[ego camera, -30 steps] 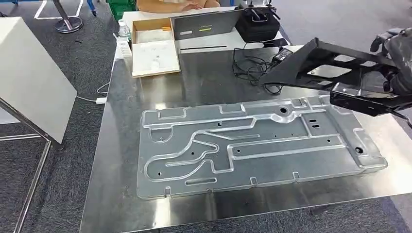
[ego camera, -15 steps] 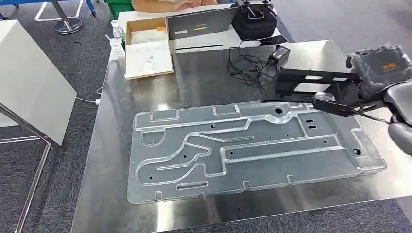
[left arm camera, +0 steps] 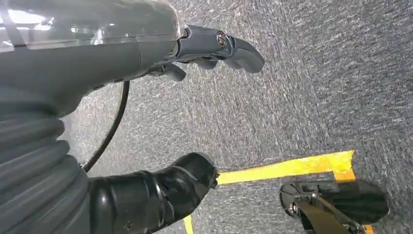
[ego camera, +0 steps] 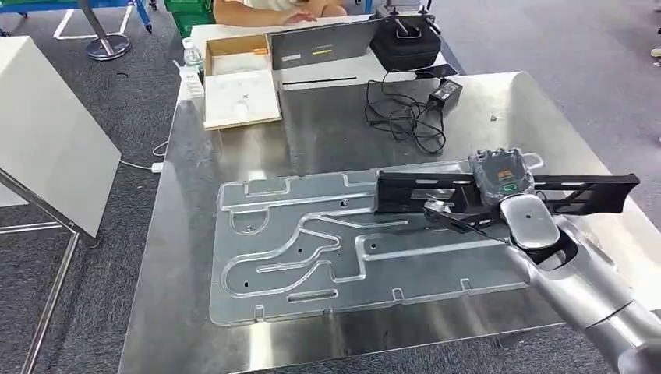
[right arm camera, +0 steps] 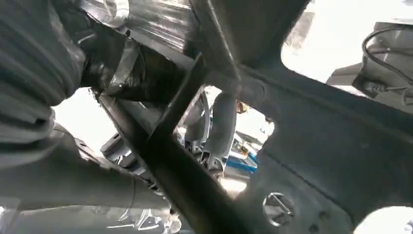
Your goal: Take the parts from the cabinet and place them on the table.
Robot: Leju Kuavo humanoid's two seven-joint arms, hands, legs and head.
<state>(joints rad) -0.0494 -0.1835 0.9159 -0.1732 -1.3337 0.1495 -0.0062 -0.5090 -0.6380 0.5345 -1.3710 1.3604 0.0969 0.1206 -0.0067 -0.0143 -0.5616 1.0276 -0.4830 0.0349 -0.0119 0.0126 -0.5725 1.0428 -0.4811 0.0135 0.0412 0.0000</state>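
My right hand (ego camera: 499, 183) grips a long black frame part (ego camera: 421, 189) and holds it low over the far right portion of a large stamped silver panel (ego camera: 312, 249) that lies flat on the steel table (ego camera: 327, 128). The black part spans from the panel's middle out past its right end (ego camera: 608, 191). In the right wrist view the black frame part (right arm camera: 311, 141) sits close against my thumb (right arm camera: 126, 68). My left hand (left arm camera: 195, 117) hangs over grey carpet, fingers apart, holding nothing.
At the table's far side lie a black cable with adapter (ego camera: 413, 109), an open cardboard box (ego camera: 238, 78), a laptop (ego camera: 323, 43) and a black case (ego camera: 409, 39). A person sits behind them. A white board (ego camera: 47, 132) stands to the left.
My right arm has swung the black part leftward and down, from high at the table's right edge to low over the silver panel. The camera view has shifted slightly.
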